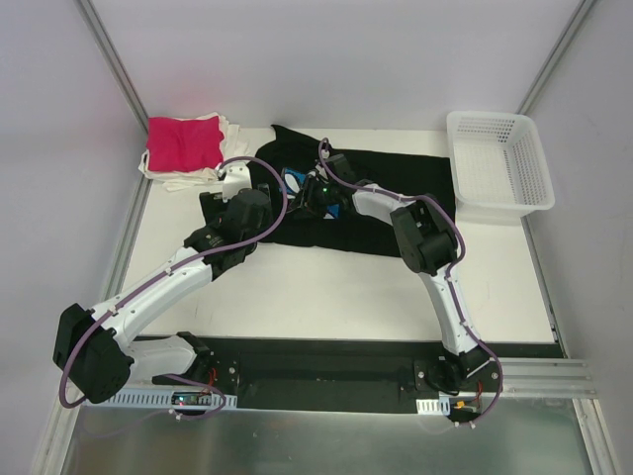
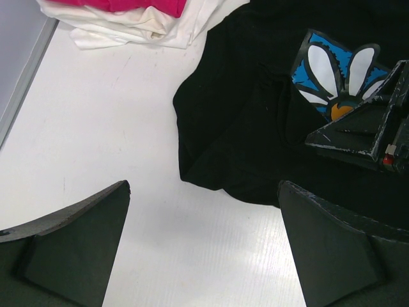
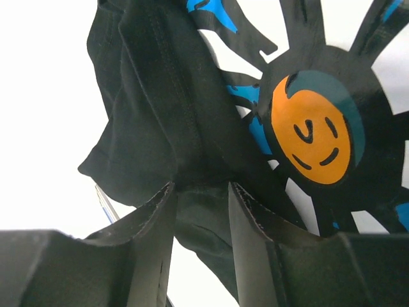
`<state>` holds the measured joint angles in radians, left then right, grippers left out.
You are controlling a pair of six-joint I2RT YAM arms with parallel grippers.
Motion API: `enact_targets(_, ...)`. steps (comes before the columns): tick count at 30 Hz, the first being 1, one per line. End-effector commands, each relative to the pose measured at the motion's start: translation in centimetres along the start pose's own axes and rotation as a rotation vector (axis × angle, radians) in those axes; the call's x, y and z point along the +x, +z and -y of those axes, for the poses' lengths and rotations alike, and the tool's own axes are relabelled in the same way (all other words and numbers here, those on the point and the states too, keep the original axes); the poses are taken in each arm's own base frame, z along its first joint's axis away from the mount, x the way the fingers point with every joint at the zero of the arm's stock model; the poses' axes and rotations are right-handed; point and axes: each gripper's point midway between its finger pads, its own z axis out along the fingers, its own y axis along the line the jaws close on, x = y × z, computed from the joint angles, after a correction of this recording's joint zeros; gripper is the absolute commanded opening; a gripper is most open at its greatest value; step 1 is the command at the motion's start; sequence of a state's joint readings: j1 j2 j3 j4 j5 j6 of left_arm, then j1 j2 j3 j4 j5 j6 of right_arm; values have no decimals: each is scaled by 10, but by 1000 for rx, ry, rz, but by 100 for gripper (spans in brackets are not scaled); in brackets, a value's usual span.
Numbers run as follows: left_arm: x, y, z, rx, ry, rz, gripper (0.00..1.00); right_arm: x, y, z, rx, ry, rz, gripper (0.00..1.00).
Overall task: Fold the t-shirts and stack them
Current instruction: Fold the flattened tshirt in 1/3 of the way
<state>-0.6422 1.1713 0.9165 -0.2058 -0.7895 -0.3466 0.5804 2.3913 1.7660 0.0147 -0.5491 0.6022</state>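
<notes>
The large black t-shirt (image 1: 396,173) lies spread across the back middle of the table. Its blue and white daisy print (image 2: 335,70) shows in the left wrist view, and the print's orange smiling centre (image 3: 311,128) in the right wrist view. My right gripper (image 3: 201,188) is closing on a bunched fold of the black t-shirt (image 3: 153,96) beside the print; it also shows in the top view (image 1: 315,193). My left gripper (image 2: 204,192) is open and empty, well above the table at the shirt's left edge (image 2: 223,141). A folded magenta-pink t-shirt (image 1: 183,142) lies on folded white ones (image 1: 188,180) at the back left.
A white plastic mesh basket (image 1: 499,206) stands at the back right, next to the black shirt's right end. The pink and white stack (image 2: 147,25) lies just beyond my left gripper. Grey walls close off the table's left and right sides.
</notes>
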Motion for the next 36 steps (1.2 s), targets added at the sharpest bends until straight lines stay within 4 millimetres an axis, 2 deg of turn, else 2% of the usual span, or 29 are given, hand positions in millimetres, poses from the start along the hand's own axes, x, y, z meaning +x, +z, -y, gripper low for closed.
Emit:
enact_targets(1,-3,-2,2,9,-12,18,99,-11,0,-13,-13,-20,30,39)
enact_targets(4,-2,-1,2,11,-13,15,99,-12,-1,-14,-15,-24,30,36)
enact_targets(14,0,-1,2,9,-14,13,99,-18,-4,-18,-29,-28,37,10)
enact_targets(24,1,-1,1,3,-14,11,99,-32,-10,-21,-37,-30,66,4)
enact_targets(31,3,0,4,9,-18,5,99,-50,-4,-6,-16,-18,79,5)
enact_targets(36,2,0,3,8,-17,7,99,-67,-8,2,6,-28,106,6)
